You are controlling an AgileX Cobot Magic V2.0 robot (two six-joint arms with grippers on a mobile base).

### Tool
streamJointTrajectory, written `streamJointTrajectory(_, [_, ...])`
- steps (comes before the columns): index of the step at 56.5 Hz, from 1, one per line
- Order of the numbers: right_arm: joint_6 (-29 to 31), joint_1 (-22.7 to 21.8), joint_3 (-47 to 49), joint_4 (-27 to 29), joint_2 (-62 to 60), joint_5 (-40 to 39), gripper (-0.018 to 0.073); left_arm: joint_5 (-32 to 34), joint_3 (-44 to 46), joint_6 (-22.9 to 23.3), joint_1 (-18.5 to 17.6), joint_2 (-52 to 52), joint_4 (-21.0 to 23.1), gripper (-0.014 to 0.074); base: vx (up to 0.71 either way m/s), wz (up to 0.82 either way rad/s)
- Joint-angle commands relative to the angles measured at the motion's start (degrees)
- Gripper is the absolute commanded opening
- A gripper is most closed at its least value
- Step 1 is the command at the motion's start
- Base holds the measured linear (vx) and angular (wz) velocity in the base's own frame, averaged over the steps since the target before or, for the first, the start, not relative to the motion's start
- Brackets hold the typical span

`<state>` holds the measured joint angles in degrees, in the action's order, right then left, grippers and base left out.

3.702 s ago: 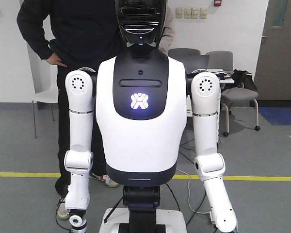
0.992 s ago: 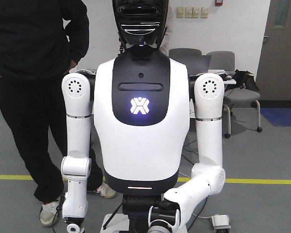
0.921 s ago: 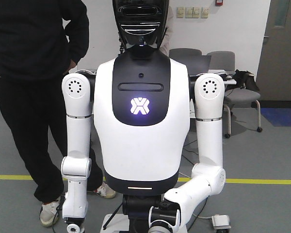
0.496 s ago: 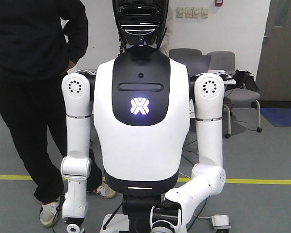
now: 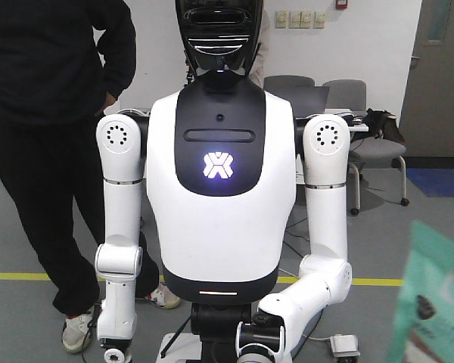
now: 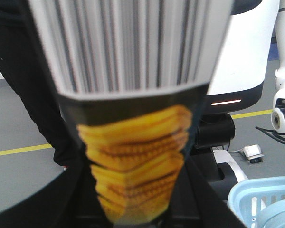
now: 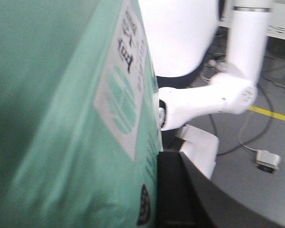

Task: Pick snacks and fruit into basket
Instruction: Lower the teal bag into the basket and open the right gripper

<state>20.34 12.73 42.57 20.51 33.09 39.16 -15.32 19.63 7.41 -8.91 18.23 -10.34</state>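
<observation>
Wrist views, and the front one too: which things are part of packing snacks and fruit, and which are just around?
For the job: crisp packet, green packet, basket. No fruit shows.

Just around: humanoid, person, chairs, plug box.
</observation>
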Motion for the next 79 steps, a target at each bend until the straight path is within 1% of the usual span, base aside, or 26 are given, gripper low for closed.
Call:
streamJointTrajectory(1, [8.78,4.53,1.52,8.83,4.84,-7.36,-0.0008,5.53,2.06,0.09,-0.03,0.40,-0.13,0.0011,0.00,0.00])
streamJointTrajectory(6, [16.81,8.97,1.52,15.80,9.68,-8.36,-0.0008,5.53,2.06,0.09,-0.03,0.40,-0.13,0.0011,0.00,0.00])
streamJointTrajectory(11, [24.71,13.26,1.52,21.11,14.06,-8.63,-0.0008,5.53,2.06,0.09,-0.03,0.40,-0.13,0.0011,0.00,0.00])
streamJointTrajectory(15, [30.55,16.35,1.52,23.75,16.75,-8.57,-0.0008,5.53,2.06,0.09,-0.03,0.40,-0.13,0.0011,0.00,0.00])
streamJointTrajectory(18, [33.68,18.64,1.52,25.54,18.94,-8.57,-0.0008,5.53,2.06,0.09,-0.03,0.40,-0.13,0.0011,0.00,0.00])
streamJointTrajectory(25, [38.64,23.16,1.52,28.02,23.63,-8.57,-0.0008,5.53,2.06,0.09,-0.03,0.40,-0.13,0.0011,0.00,0.00])
streamJointTrajectory(30, [40.38,26.12,1.52,28.02,26.82,-9.03,-0.0008,5.53,2.06,0.09,-0.03,0.40,-0.13,0.0011,0.00,0.00])
streamJointTrajectory(34, [40.32,26.97,1.52,28.02,29.10,-9.82,-0.0008,5.53,2.06,0.09,-0.03,0.40,-0.13,0.0011,0.00,0.00])
streamJointTrajectory(47, [40.39,26.90,1.52,28.39,36.92,-9.98,-0.0003,5.53,2.06,0.09,-0.03,0.40,-0.13,0.0011,0.00,0.00])
streamJointTrajectory(53, [41.16,26.90,1.52,28.40,39.47,-9.86,0.0020,5.53,2.06,0.09,-0.03,0.40,-0.13,0.0011,0.00,0.00])
streamJointTrajectory(58, [41.87,26.90,1.52,28.40,40.99,-9.86,0.0071,5.53,2.06,0.09,-0.03,0.40,-0.13,0.0011,0.00,0.00])
streamJointTrajectory(66, [41.87,26.90,1.52,28.46,41.79,-9.86,0.0204,5.53,2.06,0.09,-0.03,0.40,-0.13,0.0011,0.00,0.00])
streamJointTrajectory(72, [41.87,26.90,1.52,28.58,41.79,-9.86,0.0358,5.53,2.06,0.09,-0.03,0.40,-0.13,0.0011,0.00,0.00])
streamJointTrajectory(79, [41.87,26.90,1.52,28.88,41.79,-10.29,0.0508,5.53,2.06,0.09,-0.03,0.40,-0.13,0.0011,0.00,0.00])
